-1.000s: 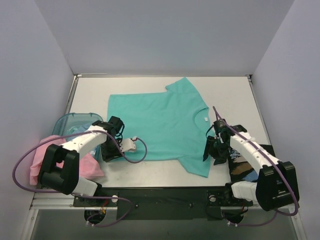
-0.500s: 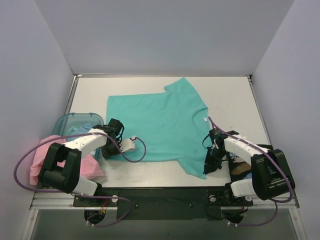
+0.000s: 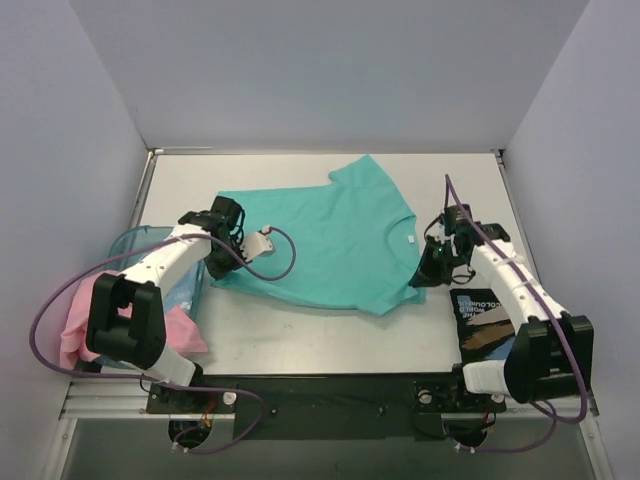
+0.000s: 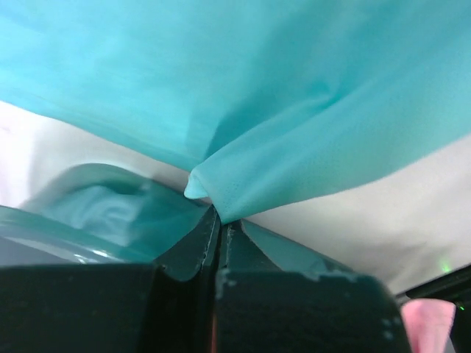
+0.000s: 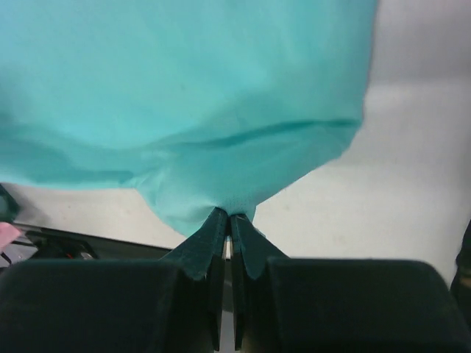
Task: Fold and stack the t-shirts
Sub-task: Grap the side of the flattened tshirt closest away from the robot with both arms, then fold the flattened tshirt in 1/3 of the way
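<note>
My left gripper [image 4: 218,213] is clamped shut on the near hem corner of the teal-green soft cloth t-shirt [image 3: 330,240]. My right gripper [image 5: 228,220] is pinched tight on its near sleeve edge. I judge the cloth light and limp, likely to sag between the two pinches, so corners and seams are the sensible holds. It lies mid-table with its long axis running left to right, the collar's small white tag [image 3: 411,238] toward the right and the hem toward the translucent blue plastic tub [image 3: 135,248].

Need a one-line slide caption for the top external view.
Left fingers and right fingers pinch the near edge of the teal t-shirt; pink t-shirt lies draped over the blue tub's rim.
</note>
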Tool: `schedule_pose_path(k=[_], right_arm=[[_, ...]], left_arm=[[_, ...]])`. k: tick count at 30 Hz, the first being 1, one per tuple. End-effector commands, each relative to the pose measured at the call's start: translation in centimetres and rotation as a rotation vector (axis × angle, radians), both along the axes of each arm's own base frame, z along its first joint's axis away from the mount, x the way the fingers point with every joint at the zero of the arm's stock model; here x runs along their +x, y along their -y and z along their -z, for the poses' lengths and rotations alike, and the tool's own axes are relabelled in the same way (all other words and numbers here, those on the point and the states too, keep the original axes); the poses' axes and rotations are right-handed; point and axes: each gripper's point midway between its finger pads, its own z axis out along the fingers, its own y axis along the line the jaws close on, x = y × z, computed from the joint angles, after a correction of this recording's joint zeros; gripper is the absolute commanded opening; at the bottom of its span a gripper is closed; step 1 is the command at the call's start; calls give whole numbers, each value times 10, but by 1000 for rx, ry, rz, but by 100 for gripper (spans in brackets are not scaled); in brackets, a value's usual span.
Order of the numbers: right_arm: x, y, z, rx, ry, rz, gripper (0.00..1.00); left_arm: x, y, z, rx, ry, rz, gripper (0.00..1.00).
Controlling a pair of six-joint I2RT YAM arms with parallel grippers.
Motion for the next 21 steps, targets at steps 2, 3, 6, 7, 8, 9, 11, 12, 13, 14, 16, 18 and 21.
schedule_pose_path(k=[2, 3, 6, 7, 8, 9, 11, 12, 13, 14, 16, 18, 21], right_arm=[[69, 9, -7, -45, 53, -133, 0], [80, 9, -7, -39, 61, -157, 0], [122, -2, -10, 13, 73, -176, 0], [127, -3, -4, 13, 59, -185, 0], [142, -3, -14, 3, 102, -191, 0], [146, -3, -8, -7, 97, -208, 0], [164, -5, -11, -10, 123, -224, 0], [172, -5, -15, -8, 143, -229, 0], [177, -6, -9, -4, 133, -240, 0], [184, -7, -13, -5, 150, -251, 0], [191, -9, -10, 6, 149, -267, 0], [196, -10, -9, 11, 149, -275, 0], [204, -9, -7, 4, 145, -274, 0]], left_arm=[[51, -3, -9, -26, 45, -78, 0], [62, -6, -12, -22, 61, -96, 0], [76, -10, 1, 2, 20, -116, 0], [82, -8, -2, -5, 28, -126, 0], [80, -9, 4, -1, -1, -131, 0], [82, -7, 2, -5, -2, -138, 0], [83, -9, 5, 3, -14, -145, 0], [83, -9, 7, 5, -19, -147, 0], [83, -10, 7, 10, -23, -148, 0], [82, -11, 9, 12, -32, -149, 0], [80, -11, 12, 15, -42, -160, 0], [79, -12, 13, 19, -43, -173, 0], [79, -15, 13, 19, -42, -210, 0]])
